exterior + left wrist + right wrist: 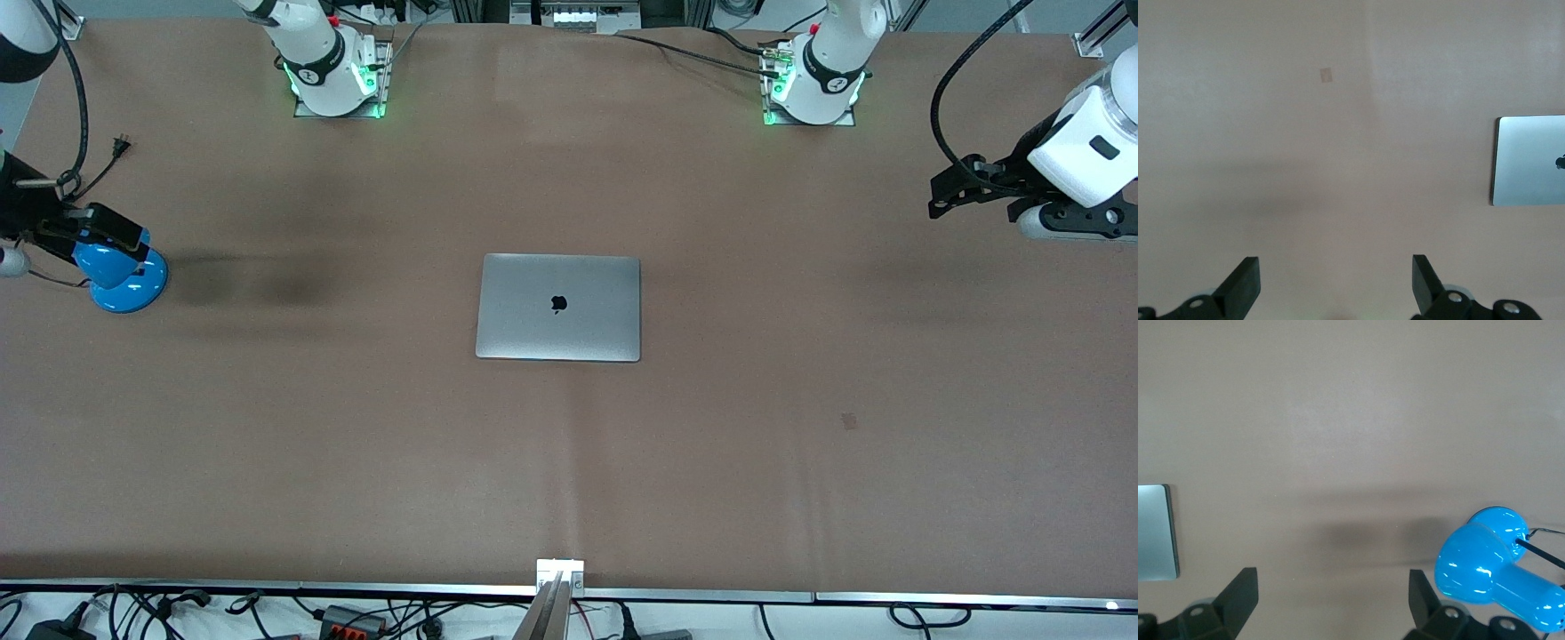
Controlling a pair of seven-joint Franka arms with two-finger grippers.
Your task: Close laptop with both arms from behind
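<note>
Laptop (558,308) shut flat; both arms' jaws apparently apart, tips cropped.

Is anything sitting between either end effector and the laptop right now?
Nothing visible. The laptop lies shut mid-table with bare table toward both ends. The left end effector and right end effector are open; the blue lamp is at the right arm's end.

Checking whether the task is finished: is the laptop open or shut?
Shut. The laptop lies flat on the table, lid logo facing up, no keyboard or screen visible.

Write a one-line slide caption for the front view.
Closed laptop lies mid-table; left gripper and right gripper wait at opposite ends.
</note>
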